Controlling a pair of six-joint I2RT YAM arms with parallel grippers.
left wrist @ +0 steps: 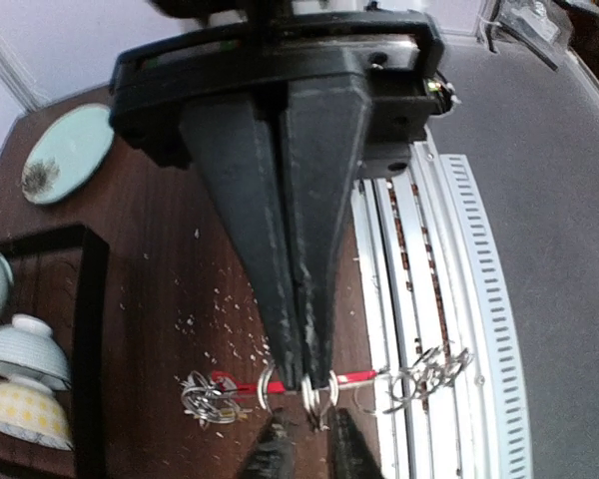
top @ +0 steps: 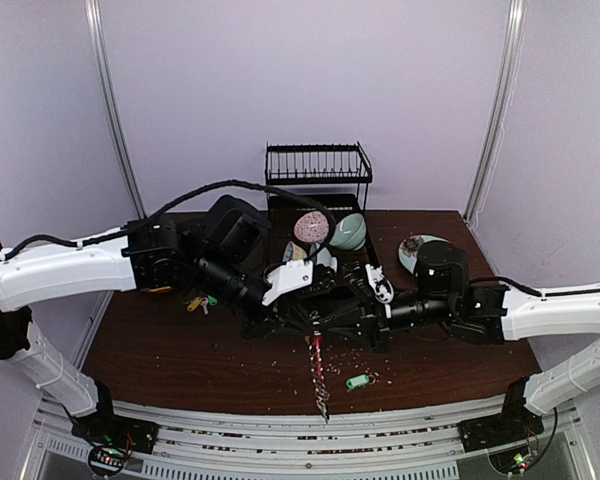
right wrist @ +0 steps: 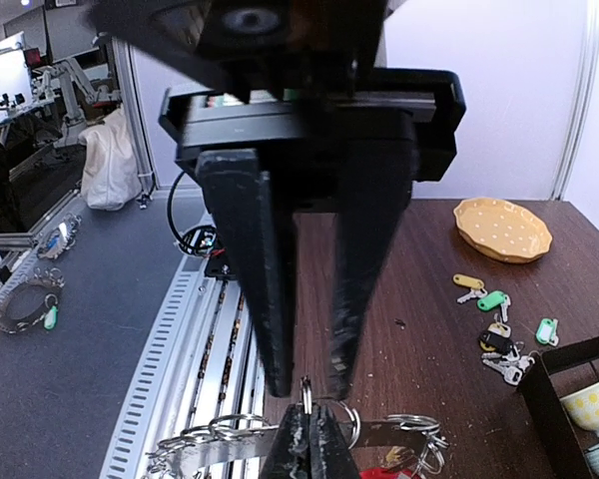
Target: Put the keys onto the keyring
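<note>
The keyring (top: 318, 368) hangs over the table's front middle, its red sleeve (left wrist: 240, 384) and silver band carrying several small split rings. My left gripper (left wrist: 305, 381) is shut on the keyring at the red sleeve. Opposite it, my right gripper (right wrist: 309, 384) stands narrowly open, and its fingertips (left wrist: 272, 451) straddle one small split ring (right wrist: 304, 391) without touching it. In the top view both grippers meet above the keyring: left gripper (top: 310, 325), right gripper (top: 332, 328). Loose keys (right wrist: 494, 319) with yellow and green tags lie on the table at the left (top: 195, 300). A green-tagged key (top: 357, 381) lies beside the keyring.
A black dish rack (top: 318, 170) stands at the back with bowls (top: 347, 232) in its lower tray. A pale plate (top: 415, 250) sits back right and a yellow dish (right wrist: 502, 230) near the keys. Crumbs dot the brown table (top: 180, 350); a white rail (left wrist: 419, 299) runs along its front edge.
</note>
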